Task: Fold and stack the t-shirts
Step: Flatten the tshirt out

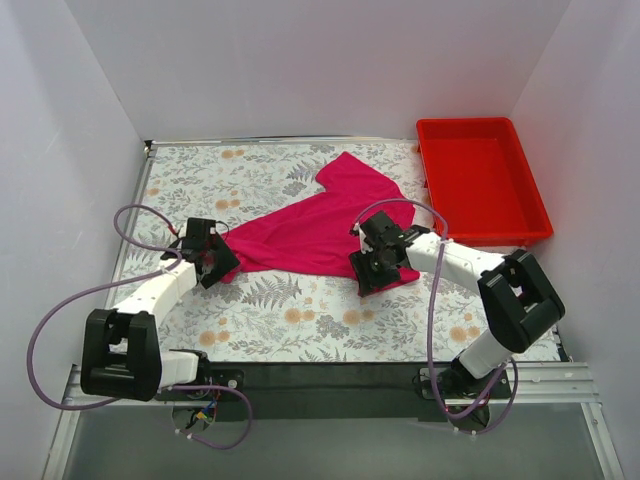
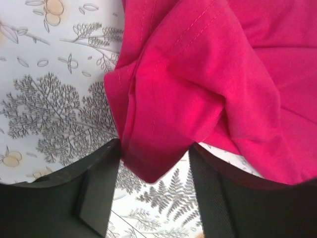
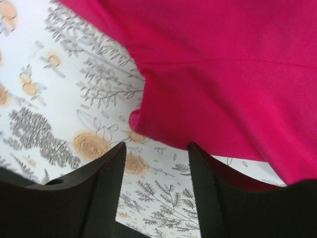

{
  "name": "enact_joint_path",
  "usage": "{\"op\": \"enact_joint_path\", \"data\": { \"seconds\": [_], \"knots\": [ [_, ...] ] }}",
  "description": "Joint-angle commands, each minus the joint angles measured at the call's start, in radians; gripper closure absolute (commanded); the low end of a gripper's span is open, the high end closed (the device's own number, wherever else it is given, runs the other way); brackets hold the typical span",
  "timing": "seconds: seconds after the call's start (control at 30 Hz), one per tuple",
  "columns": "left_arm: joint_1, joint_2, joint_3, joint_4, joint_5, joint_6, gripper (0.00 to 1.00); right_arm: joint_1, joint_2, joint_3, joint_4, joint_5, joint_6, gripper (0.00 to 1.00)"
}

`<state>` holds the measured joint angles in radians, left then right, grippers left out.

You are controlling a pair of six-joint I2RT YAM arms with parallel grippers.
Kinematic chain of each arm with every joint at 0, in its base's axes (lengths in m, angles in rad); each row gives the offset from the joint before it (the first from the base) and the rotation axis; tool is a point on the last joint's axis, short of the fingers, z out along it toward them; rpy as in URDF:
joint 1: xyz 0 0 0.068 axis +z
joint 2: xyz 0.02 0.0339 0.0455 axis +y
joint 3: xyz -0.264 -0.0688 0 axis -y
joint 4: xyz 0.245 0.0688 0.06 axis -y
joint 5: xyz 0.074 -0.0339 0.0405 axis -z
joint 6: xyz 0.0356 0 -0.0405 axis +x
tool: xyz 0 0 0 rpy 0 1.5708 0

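Black rail (image 1: pixel 320 375), floral table (image 1: pixel 300 320), t-shirt (image 1: pixel 310 235), white walls (image 1: pixel 300 60)

1. We see a surface (image 1: pixel 290 325) covered with a pale cloth printed in grey ferns and small orange flowers.
2. One magenta-pink t-shirt (image 1: pixel 320 228) lies rumpled on it, stretching from left of centre toward the far middle.
3. A bright red plastic bin (image 1: pixel 482 185) rests at the far right corner, near the shirt.
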<state>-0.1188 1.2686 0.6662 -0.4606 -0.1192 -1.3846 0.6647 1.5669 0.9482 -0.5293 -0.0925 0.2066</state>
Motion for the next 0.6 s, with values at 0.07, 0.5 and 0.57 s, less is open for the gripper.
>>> {"op": "enact_joint_path", "data": {
  "seconds": [0.07, 0.5, 0.57],
  "knots": [
    [0.007, 0.069, -0.007, 0.086, -0.031, 0.056, 0.80, 0.033, 0.067, 0.075, -0.035, 0.186, 0.011, 0.87],
    [0.008, 0.224, 0.460, 0.128, -0.333, 0.321, 1.00, -0.069, -0.159, 0.437, -0.389, 0.336, -0.110, 0.99],
    [0.008, 0.192, 0.440, 0.129, -0.330, 0.306, 1.00, -0.070, -0.191, 0.439, -0.406, 0.329, -0.124, 0.99]
  ]
}}
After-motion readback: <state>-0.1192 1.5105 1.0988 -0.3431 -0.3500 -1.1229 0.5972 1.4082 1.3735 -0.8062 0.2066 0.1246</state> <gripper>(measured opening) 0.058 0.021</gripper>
